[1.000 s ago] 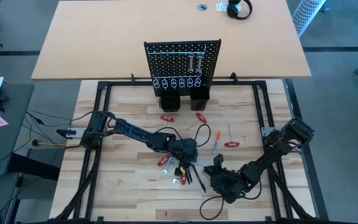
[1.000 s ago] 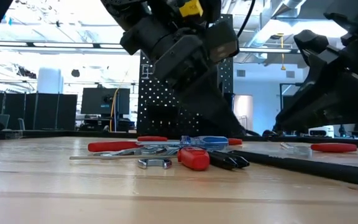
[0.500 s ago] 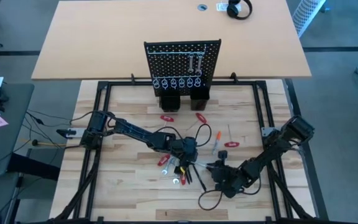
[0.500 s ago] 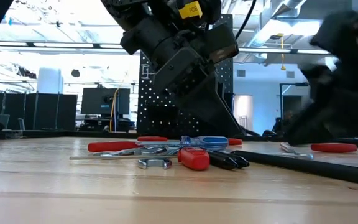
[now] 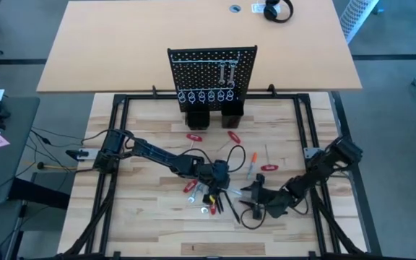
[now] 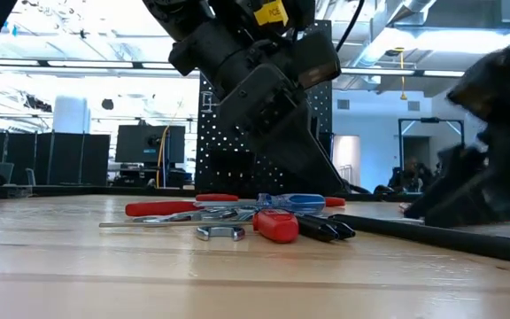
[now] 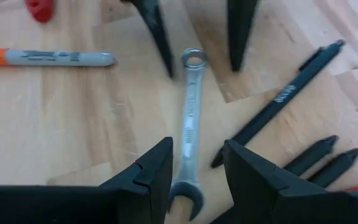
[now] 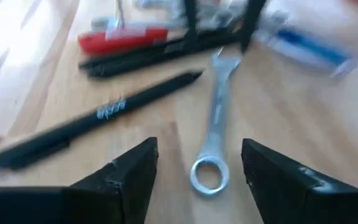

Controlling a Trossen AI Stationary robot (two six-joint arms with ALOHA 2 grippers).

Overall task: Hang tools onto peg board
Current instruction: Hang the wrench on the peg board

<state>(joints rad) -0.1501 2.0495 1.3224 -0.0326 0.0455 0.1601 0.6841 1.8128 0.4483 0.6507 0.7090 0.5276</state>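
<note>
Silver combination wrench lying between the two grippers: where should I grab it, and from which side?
Probably grip the silver combination wrench mid-shank, coming straight down. It lies flat on the wooden table, its narrow flat shank bare between ring end and open end. The left gripper already has open fingers either side of the shank; the black pen lies close beside.

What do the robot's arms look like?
Both arms are dark, almost black, and built from jointed segments. The left gripper has two matte black, wedge-shaped fingers; the right gripper has the same. A yellow label with dark print sits on the left arm, and thin black cables loop beside both arms.
</note>
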